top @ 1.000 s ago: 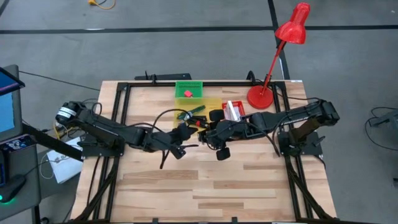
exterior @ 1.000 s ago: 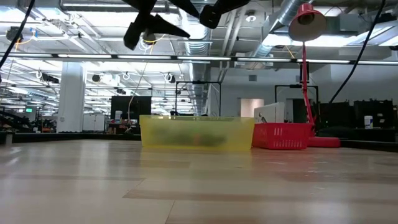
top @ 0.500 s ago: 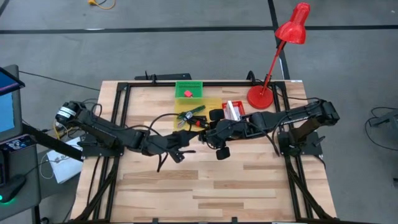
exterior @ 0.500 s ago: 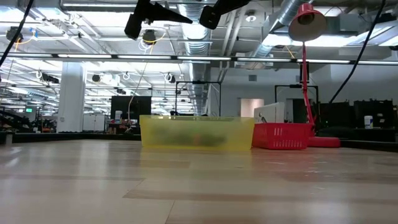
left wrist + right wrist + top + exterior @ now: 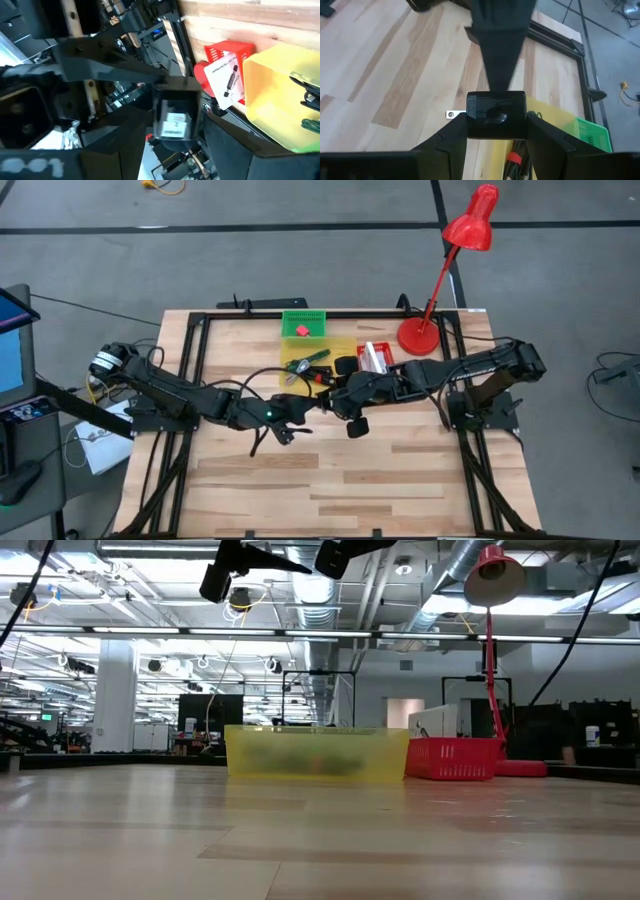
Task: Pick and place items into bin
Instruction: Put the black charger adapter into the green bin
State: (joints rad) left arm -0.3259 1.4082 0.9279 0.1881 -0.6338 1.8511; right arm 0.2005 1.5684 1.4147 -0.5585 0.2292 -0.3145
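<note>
My right gripper (image 5: 333, 392) hovers high above the table just near of the yellow bin (image 5: 343, 346), shut on a small black block (image 5: 496, 114). My left gripper (image 5: 298, 418) floats beside it toward the left, open, holding nothing. Inside the yellow bin lie a bundled green cable (image 5: 312, 358) and black cables with a red tie (image 5: 322, 377). A white carded package (image 5: 373, 358) stands in the red basket (image 5: 455, 758). A pink piece (image 5: 302, 331) rests in the green bin (image 5: 303, 320). My right gripper pinches the black block (image 5: 496, 114) between its two fingers (image 5: 451, 137), one on each side face. The block is lifted clear, far above the table. A dark part of the left arm stands right behind it; I cannot tell whether they touch.
A red desk lamp's base (image 5: 420, 335) stands at the far right of the table beside the red basket. The black frame rails (image 5: 200, 350) run along the table's edges. Bare wood (image 5: 330, 480) spreads over the near half.
My left gripper has risen and drifted a little toward the near edge. My right gripper has kept its hold and shifted only slightly.
</note>
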